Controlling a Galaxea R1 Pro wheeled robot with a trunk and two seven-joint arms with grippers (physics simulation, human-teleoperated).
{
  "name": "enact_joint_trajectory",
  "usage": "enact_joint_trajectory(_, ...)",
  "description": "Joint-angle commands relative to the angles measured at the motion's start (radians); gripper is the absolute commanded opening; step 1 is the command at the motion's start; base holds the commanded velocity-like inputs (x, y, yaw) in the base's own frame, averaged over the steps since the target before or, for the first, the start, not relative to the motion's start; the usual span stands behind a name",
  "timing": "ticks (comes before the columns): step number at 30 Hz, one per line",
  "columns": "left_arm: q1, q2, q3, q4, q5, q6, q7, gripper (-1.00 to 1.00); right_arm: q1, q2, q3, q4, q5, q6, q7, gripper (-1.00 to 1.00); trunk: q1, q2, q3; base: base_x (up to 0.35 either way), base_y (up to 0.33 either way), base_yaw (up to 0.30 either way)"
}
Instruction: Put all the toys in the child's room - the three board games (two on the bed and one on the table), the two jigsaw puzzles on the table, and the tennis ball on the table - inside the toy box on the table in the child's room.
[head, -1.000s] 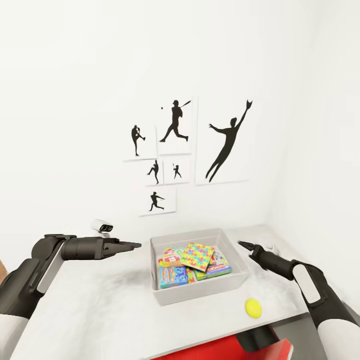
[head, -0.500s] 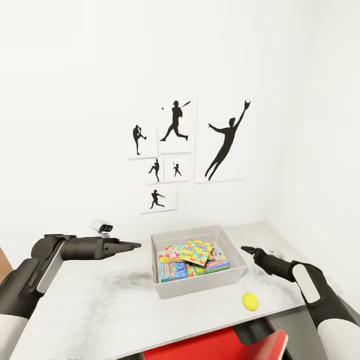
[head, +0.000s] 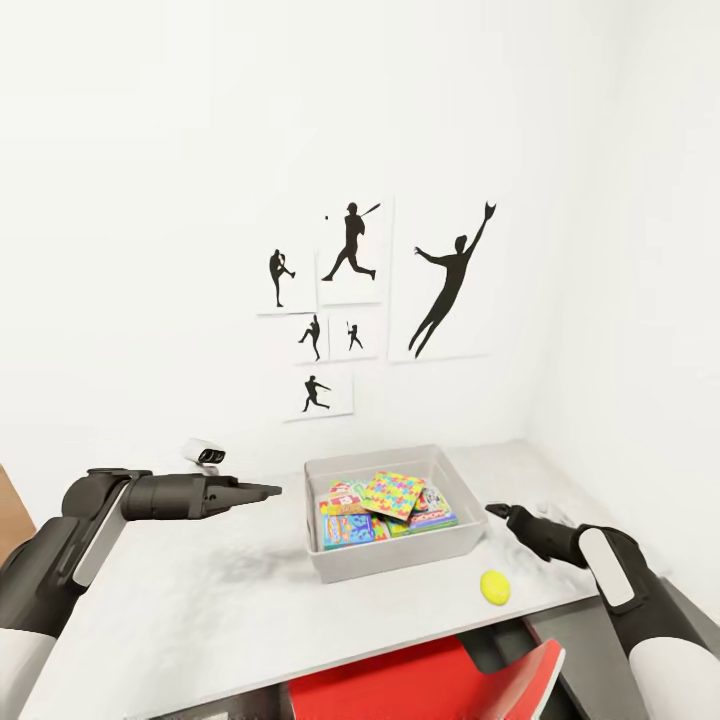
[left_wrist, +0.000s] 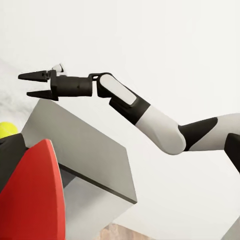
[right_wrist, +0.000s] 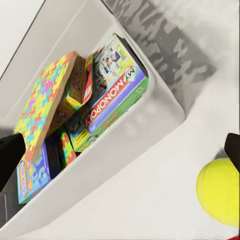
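White walls with black baseball-player silhouettes (head: 450, 282) back the pale table (head: 200, 620) on which everything sits. Nearest the robot, the tennis ball (head: 495, 587) lies loose on the tabletop, just below and inward of the right gripper (head: 497, 511). That gripper holds nothing; in the left wrist view its two fingers stand a little apart. I judge that the ball is the last toy outside, which would explain the arm poised beside it. Beyond the ball, level with the right gripper and between both arms, stands the toy box (head: 388, 556), holding the board games and a jigsaw puzzle (head: 393, 496) propped slantwise on top. One lid reads "MY MONOPOLY" (right_wrist: 117, 100). The left gripper (head: 270, 490) hovers beside the box, empty, its fingers wide apart.
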Motion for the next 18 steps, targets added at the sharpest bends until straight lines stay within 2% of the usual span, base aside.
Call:
enact_joint_trajectory(1,0.000,0.001,-0.002,0.000,0.002,0.011,-0.002,1.00,0.000,0.002,0.002,0.000,0.006,0.007,-0.012,1.00,0.000,-0.001,0.000,-0.017,0.000,0.000)
enact_joint_trajectory(9,0.000,0.002,-0.002,0.000,0.002,0.011,-0.002,1.00,0.001,0.006,0.064,0.000,0.004,0.014,-0.167,1.00,0.000,-0.001,0.000,-0.007,0.000,0.000)
enact_joint_trajectory(18,0.000,0.002,-0.002,0.001,0.002,0.011,-0.002,1.00,0.001,0.009,0.087,0.000,0.004,0.015,-0.247,1.00,0.000,-0.001,0.000,-0.001,0.000,0.000)
